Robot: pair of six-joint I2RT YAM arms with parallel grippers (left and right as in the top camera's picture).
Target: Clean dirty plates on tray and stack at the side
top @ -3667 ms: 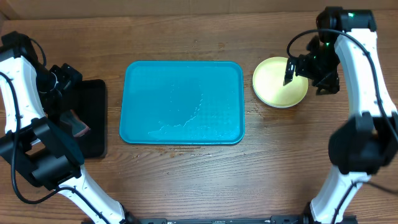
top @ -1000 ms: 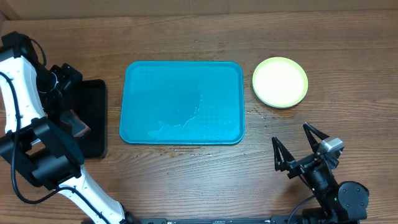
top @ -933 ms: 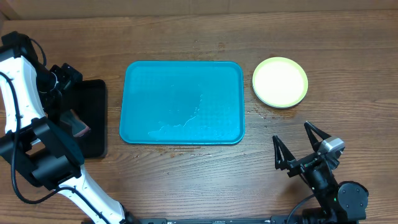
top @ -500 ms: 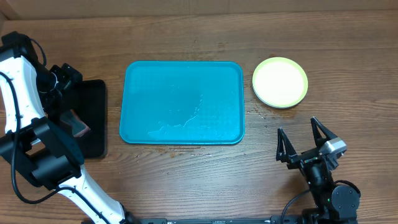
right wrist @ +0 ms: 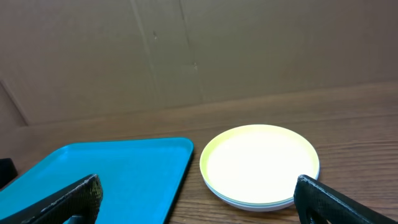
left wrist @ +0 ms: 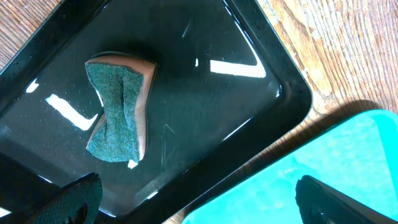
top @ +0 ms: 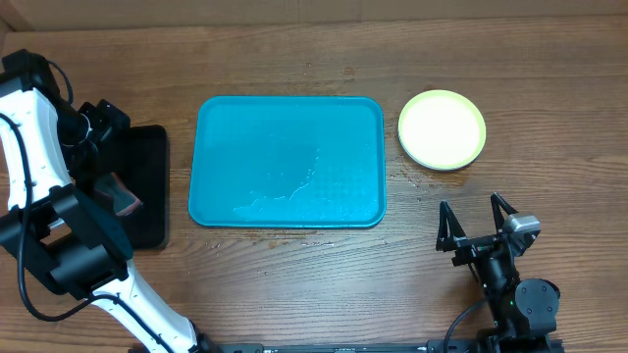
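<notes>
While plates sit stacked, far-right bench: probably light, stiff, slick; pinch the rim.
Right gripper: spread, empty.
Left gripper: spread, empty.

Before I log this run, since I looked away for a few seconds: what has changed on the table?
The right gripper left the right edge of the plates and pulled back to the near side of the table, jaws open and empty. The plates, the tray, the left gripper over the black tray and the sponge in it stayed put.
</notes>
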